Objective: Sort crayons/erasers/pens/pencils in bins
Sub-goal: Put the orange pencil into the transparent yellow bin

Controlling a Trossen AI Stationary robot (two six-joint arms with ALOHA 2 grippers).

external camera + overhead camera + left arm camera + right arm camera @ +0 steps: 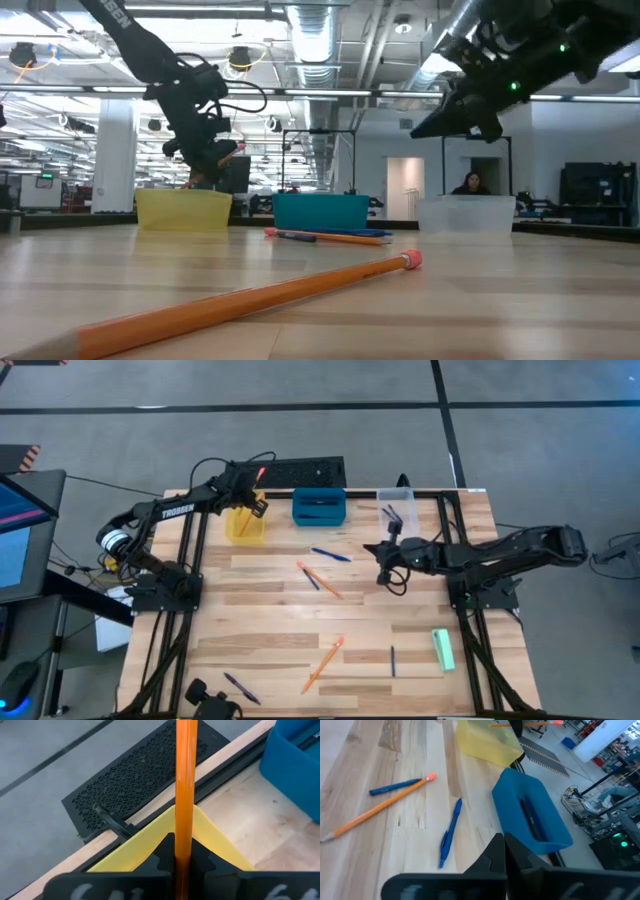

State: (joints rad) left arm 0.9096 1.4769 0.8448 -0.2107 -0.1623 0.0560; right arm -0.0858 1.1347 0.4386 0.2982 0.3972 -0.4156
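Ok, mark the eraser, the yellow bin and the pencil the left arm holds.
eraser [443, 649], high view, middle of the mint block.
yellow bin [183, 210], low view, front wall.
pencil [185, 795], left wrist view, mid-shaft above the jaws.

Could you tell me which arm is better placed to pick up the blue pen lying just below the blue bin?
Probably the right: its gripper hangs empty beside that blue pen, while the left gripper holds a pencil above the yellow bin.

Left end effector [254, 493] clamped, raised; right end effector [383, 552] closed, hovering mid-table
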